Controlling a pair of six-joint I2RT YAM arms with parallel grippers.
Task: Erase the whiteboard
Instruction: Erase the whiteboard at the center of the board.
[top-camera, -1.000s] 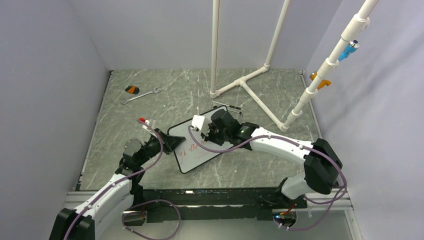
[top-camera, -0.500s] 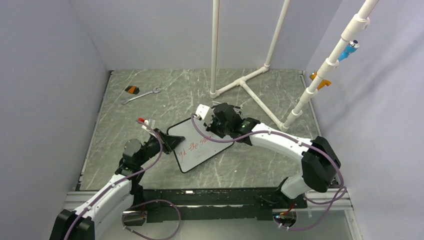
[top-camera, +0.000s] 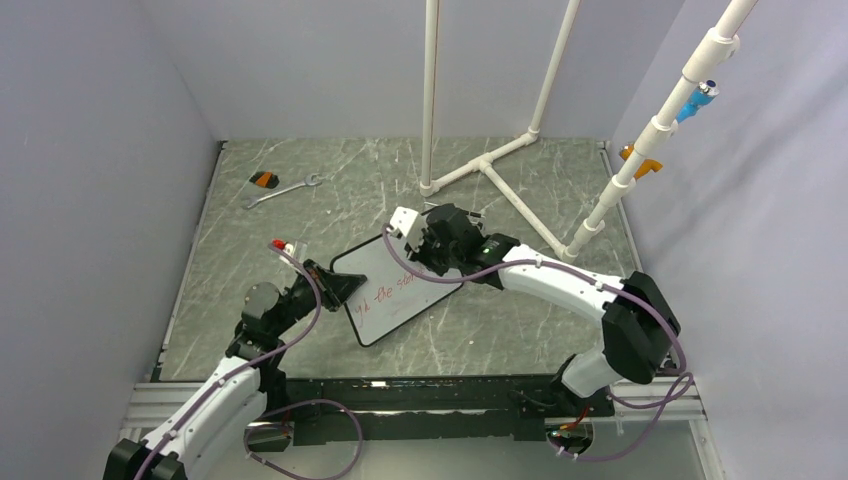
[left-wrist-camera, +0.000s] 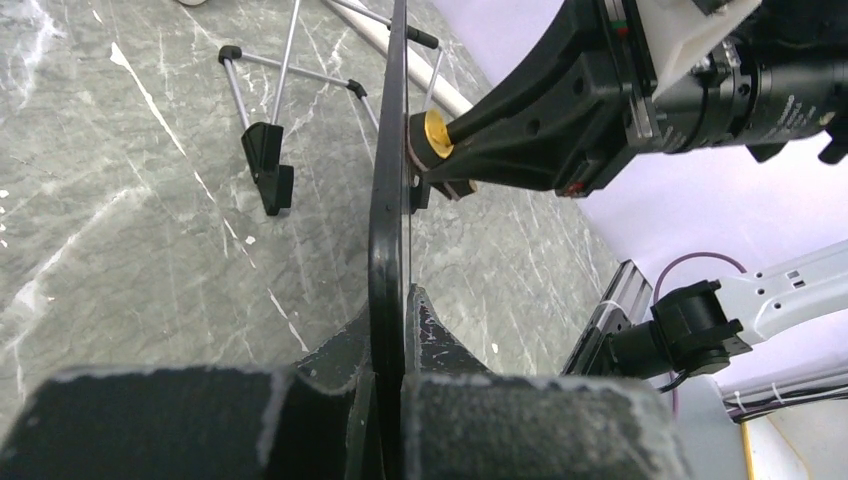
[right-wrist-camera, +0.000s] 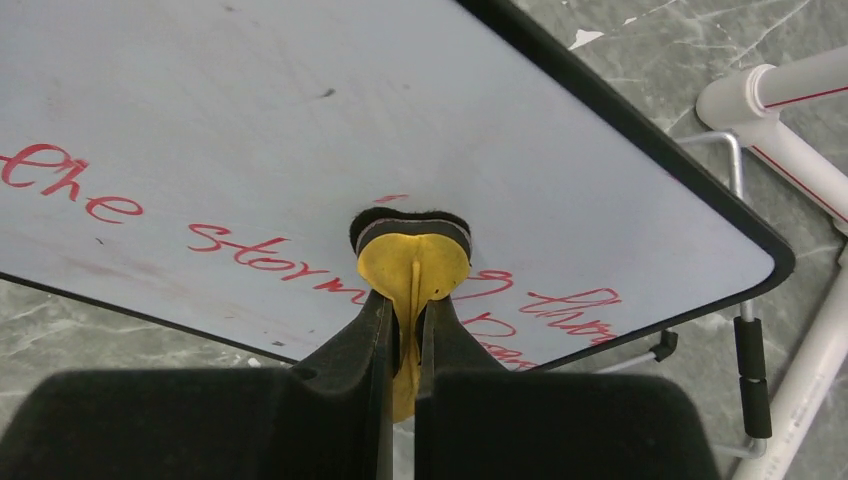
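1. A small whiteboard (top-camera: 395, 290) sat near the middle of a grey marbled table (top-camera: 500, 335), between the two robot arms. It was turned at a slant to the table's edges.
2. The left gripper (top-camera: 335, 285) was clamped narrowly on the board's left edge. From the left wrist camera its two fingers (left-wrist-camera: 440, 350) pressed either side of the thin black frame (left-wrist-camera: 385, 220), which was seen edge-on.
3. The right gripper (top-camera: 425, 250) reached over the board's far right part. Its fingers were nearly closed, pinching a small round eraser (right-wrist-camera: 412, 250).
4. The eraser had a yellow body and a black felt face. The felt was pressed flat against the white surface (right-wrist-camera: 300, 120).
5. From the left wrist camera, the eraser (left-wrist-camera: 432, 135) touched the board's face on the side away from the wire stand (left-wrist-camera: 290, 90).
6. One black foot of the stand (left-wrist-camera: 268, 168) rested on the table behind the board.
7. Red handwriting (right-wrist-camera: 250, 245) ran across the board on both sides of the eraser. The words "the storm" could be read to the eraser's left; the rest was hard to make out.
8. In the right wrist view, the area above the writing was blank.
9. A wrench (top-camera: 283, 190) and a small orange and black object (top-camera: 263, 180) lay well apart from the board, at the table's far left.
10. A white pipe frame (top-camera: 487, 165) stood at the far right of the table.
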